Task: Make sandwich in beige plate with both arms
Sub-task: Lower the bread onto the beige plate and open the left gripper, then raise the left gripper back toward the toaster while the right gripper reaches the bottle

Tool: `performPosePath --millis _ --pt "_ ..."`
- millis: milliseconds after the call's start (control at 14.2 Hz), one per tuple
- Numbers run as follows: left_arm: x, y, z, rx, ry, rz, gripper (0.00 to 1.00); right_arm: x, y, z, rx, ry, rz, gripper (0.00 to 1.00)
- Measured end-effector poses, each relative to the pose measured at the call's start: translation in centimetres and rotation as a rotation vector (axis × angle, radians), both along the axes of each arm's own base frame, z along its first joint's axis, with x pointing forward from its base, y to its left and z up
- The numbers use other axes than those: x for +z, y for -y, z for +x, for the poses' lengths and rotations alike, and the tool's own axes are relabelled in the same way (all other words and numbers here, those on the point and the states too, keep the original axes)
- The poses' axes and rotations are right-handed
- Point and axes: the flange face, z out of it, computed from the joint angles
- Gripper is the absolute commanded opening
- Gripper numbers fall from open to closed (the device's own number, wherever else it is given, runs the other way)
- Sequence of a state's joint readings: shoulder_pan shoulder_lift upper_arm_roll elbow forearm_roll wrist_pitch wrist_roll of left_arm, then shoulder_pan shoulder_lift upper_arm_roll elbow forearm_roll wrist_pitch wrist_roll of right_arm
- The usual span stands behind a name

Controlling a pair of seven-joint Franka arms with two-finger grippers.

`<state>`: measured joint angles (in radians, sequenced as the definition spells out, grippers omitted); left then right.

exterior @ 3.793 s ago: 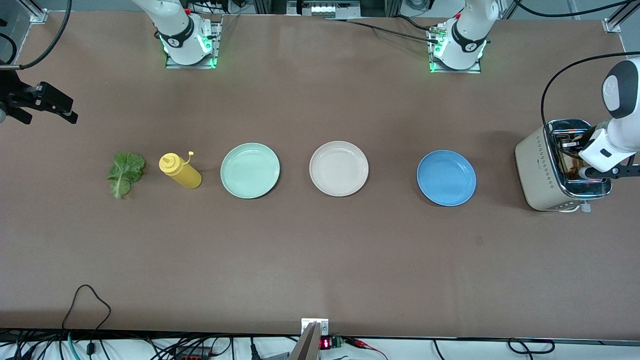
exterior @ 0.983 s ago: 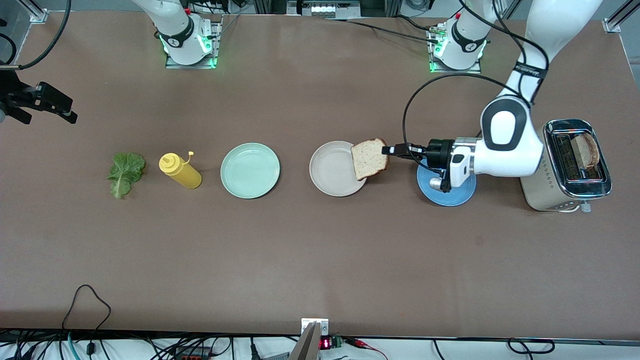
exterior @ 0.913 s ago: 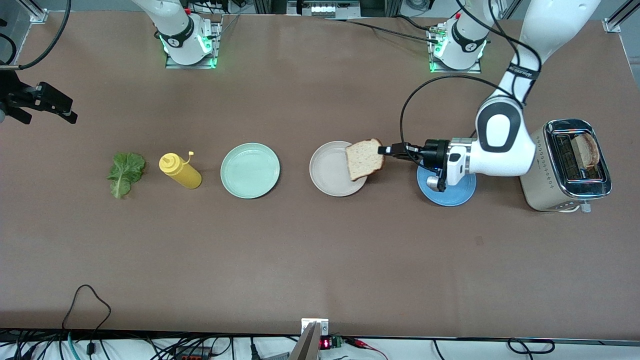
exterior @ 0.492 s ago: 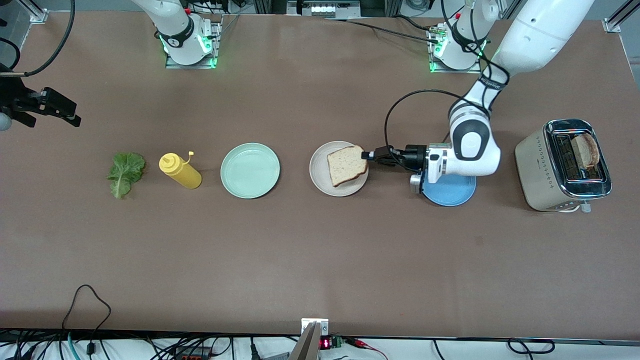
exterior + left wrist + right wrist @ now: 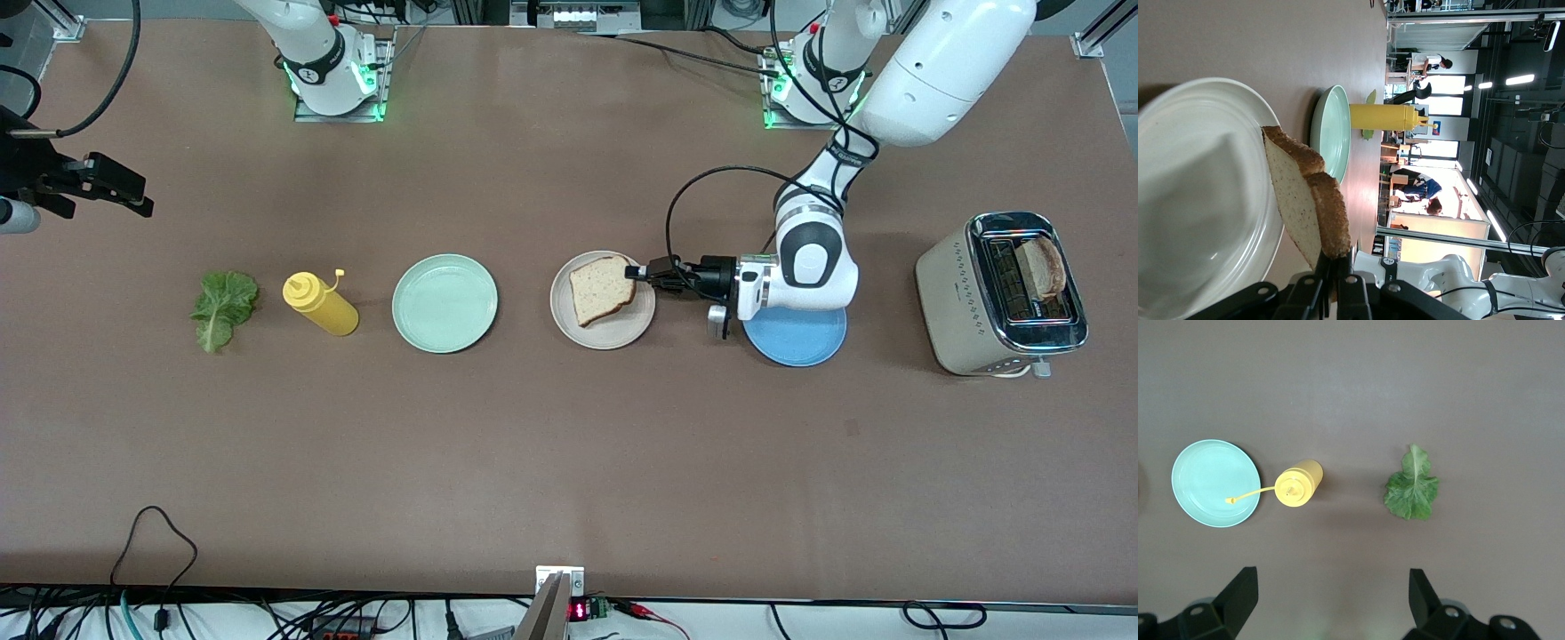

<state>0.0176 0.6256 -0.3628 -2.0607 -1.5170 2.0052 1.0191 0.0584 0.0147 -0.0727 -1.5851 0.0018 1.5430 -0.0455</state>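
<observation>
- Lowering 1 bread slice (image 5: 602,290) onto the beige plate (image 5: 569,324), the left gripper (image 5: 635,273) pinches it by the crust edge; the wrist view shows the slice tilted, its free end near the plate's far rim and apparently not yet lying flat.
- Doing this step well, in my judgement, means bringing the pinched edge down until the slice rests flat inside the rim, then spreading the fingers and drawing back level toward the blue plate (image 5: 800,342), so the crust is not dragged off-centre.
- Centring matters: the lettuce (image 5: 222,307) and a 2nd slice must stack on this one.
- That 2nd slice (image 5: 1042,267) stands in the toaster (image 5: 956,302) at the left arm's end of the worktop.
- The right gripper (image 5: 1331,600) hangs spread and empty over the worktop at the right arm's end, near the lettuce, with the yellow bottle (image 5: 318,303) and mint plate (image 5: 444,303) alongside; that arm waits.
- A risk is the slice tipping onto the rim if let go while tilted.
</observation>
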Motion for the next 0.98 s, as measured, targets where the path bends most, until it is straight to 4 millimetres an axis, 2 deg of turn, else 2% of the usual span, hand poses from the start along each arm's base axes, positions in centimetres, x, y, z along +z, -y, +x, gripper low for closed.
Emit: performPosePath --millis 492,632,702,773,843,913,983 --pt "-1.3 1.4 -0.7 0.016 -0.008 -0.008 0.0 -1.6 -0.1 0.7 0.003 -0.029 -0.001 1.0" --pt "-1.5 1.6 -0.7 0.015 -0.01 -0.009 0.04 -1.7 -0.2 0.7 0.005 -0.036 -0.001 1.0" --pt "-1.7 1.6 -0.7 0.015 -0.012 -0.01 0.19 -1.8 -0.2 0.6 0.007 -0.043 -0.001 1.0" --pt "-1.9 1.7 -0.7 0.015 -0.013 -0.01 0.41 -1.9 -0.3 0.6 0.016 -0.048 0.0 1.0" --pt "-2.0 1.7 -0.7 0.016 -0.015 -0.01 0.93 -2.0 -0.4 0.6 0.041 -0.053 0.003 1.0" --pt "-2.1 1.6 -0.7 0.017 -0.016 -0.009 1.0 -2.2 -0.5 0.6 0.076 -0.057 0.011 1.0" --pt "-2.2 1.5 -0.6 0.02 -0.014 -0.004 1.0 -2.5 -0.7 0.6 0.106 -0.06 0.028 1.0"
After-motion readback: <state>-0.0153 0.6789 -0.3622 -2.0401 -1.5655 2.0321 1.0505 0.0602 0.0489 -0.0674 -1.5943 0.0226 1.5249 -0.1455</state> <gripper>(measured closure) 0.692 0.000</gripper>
